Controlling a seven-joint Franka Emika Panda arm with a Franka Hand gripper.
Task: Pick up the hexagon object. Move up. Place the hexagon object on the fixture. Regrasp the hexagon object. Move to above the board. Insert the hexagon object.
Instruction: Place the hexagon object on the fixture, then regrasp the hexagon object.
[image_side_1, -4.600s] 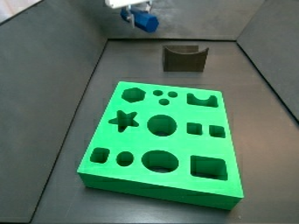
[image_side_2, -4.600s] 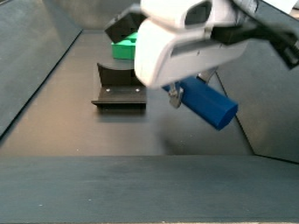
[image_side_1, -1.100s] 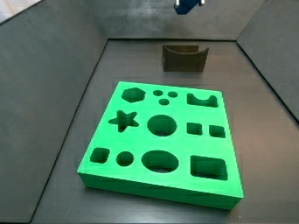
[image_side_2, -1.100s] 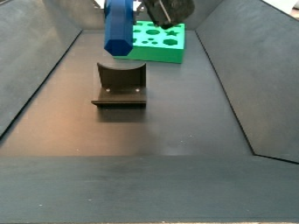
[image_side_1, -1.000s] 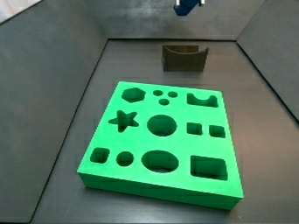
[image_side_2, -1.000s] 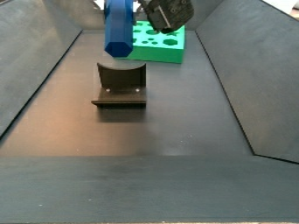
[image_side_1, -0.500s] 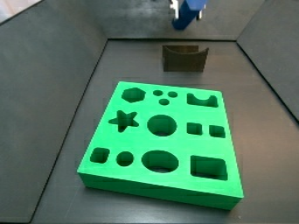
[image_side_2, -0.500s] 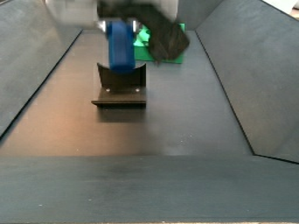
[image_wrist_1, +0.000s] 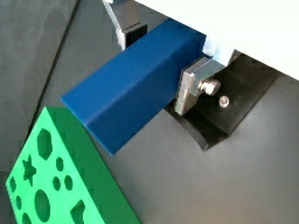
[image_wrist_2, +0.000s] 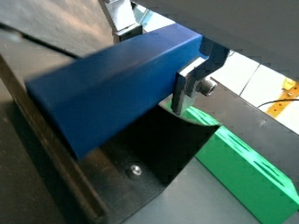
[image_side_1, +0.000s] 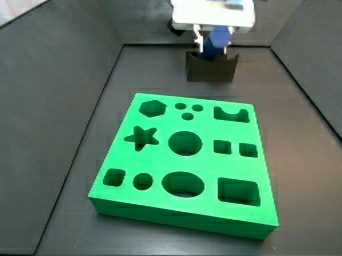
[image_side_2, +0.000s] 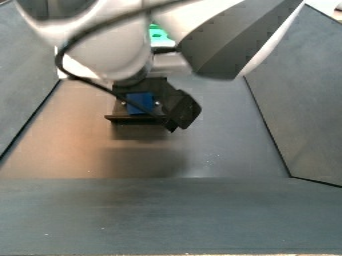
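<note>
The hexagon object, a long blue bar, is clamped crosswise between the silver fingers of my gripper, which is shut on it. In both wrist views the bar hangs just over the dark fixture. In a side view the gripper stands right above the fixture with the bar's blue end showing. In a side view the bar sits low at the fixture's notch; contact cannot be told. The green board lies apart from it.
Grey sloping walls enclose the dark floor. The board lies beyond the fixture in a side view, mostly hidden by the large white arm. A yellow strip shows outside the bin.
The gripper has moved with the blue bar mostly sideways and a little down to just over the fixture. The arm now fills much of one side view.
</note>
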